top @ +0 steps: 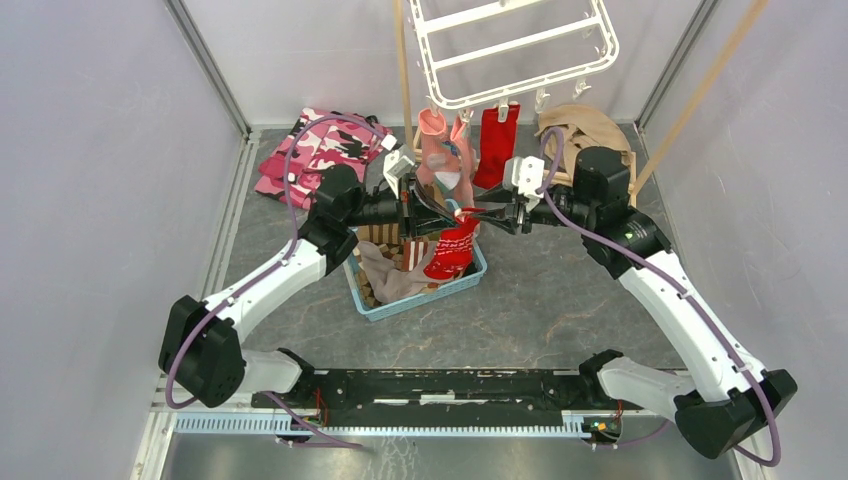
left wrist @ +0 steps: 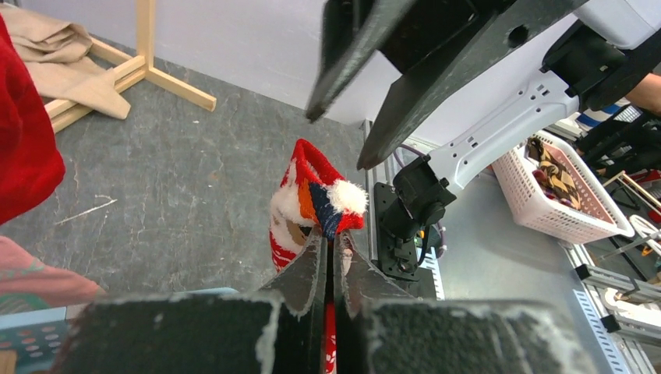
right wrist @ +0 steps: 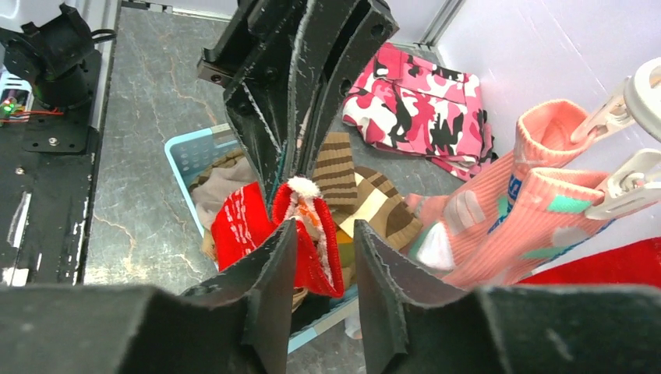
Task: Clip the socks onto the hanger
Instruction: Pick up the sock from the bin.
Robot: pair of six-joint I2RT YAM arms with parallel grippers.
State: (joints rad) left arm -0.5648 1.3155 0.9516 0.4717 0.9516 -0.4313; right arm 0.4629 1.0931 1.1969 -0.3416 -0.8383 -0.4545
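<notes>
Pinches the red sock [top: 452,250] tight in the fully closed left hand [top: 438,211], above the blue basket [top: 420,300] at mid-tabletop [top: 560,300]; straddles its fluffy cuff with the right hand [top: 472,215], jaws parted, not clamped; finds the hanger [top: 515,45] at 12 o'clock, pink socks [top: 440,150] and a second red sock [top: 495,145] clipped along its near rim; finds brown striped socks [right wrist: 366,195] in the basket.

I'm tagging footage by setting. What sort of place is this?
Probably a robotics lab test cell, not a home: white walls on aluminium framing enclose a grey table, the left arm and right arm are bolted to its near edge, and a hanger and basket of socks are staged.
</notes>
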